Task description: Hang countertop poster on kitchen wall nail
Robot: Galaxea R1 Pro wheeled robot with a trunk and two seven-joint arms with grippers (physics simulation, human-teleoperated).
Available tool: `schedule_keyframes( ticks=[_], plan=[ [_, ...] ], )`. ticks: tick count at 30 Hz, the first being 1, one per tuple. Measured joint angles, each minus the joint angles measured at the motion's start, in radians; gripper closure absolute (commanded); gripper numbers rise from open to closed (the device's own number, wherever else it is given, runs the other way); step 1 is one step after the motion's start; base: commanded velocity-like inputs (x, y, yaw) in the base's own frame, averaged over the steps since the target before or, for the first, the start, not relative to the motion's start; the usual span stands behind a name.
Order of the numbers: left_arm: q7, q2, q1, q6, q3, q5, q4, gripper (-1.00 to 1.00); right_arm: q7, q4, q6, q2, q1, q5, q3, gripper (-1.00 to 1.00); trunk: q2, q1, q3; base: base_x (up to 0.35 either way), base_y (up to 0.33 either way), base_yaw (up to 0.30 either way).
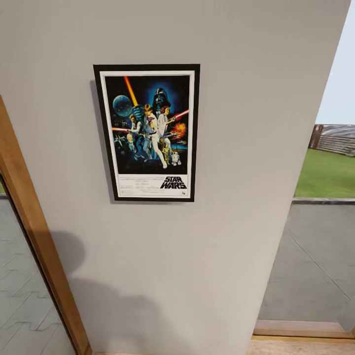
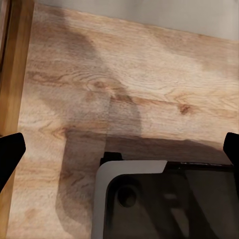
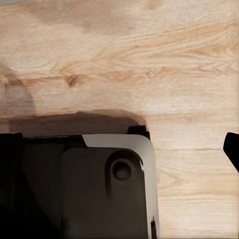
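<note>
Both grippers, left [image 2: 119, 149] and right [image 3: 119, 149], hang spread and empty over our floor [image 2: 149, 74]; poster [image 1: 147, 133] sits flat on wall [image 1: 222, 222], apparently hung.

Black fingertips [image 2: 11, 149] at the frame edges; base [image 3: 99, 184] dark with a rounded pale-grey rim

The poster [image 1: 147, 132] hangs flat and upright on the pale grey wall [image 1: 236, 148].

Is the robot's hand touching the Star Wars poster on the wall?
Apart. In the head view the poster hangs alone on the grey wall. The left gripper points down at the wooden floor.
</note>
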State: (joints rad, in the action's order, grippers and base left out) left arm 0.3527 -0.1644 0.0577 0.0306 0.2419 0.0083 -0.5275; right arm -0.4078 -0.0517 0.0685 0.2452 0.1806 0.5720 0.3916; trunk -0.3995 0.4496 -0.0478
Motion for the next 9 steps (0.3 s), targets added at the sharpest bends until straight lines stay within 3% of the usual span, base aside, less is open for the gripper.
schedule_keyframes(
  ticks=[9],
  plan=[
    [0.0,0.0,0.0,0.0,-0.001,-0.001,0.001,-1.0,0.0,0.004,0.0,0.0,0.0,0.0,0.0,-1.0,0.0,0.0,0.0,0.0,0.0,0.0]
  ],
)
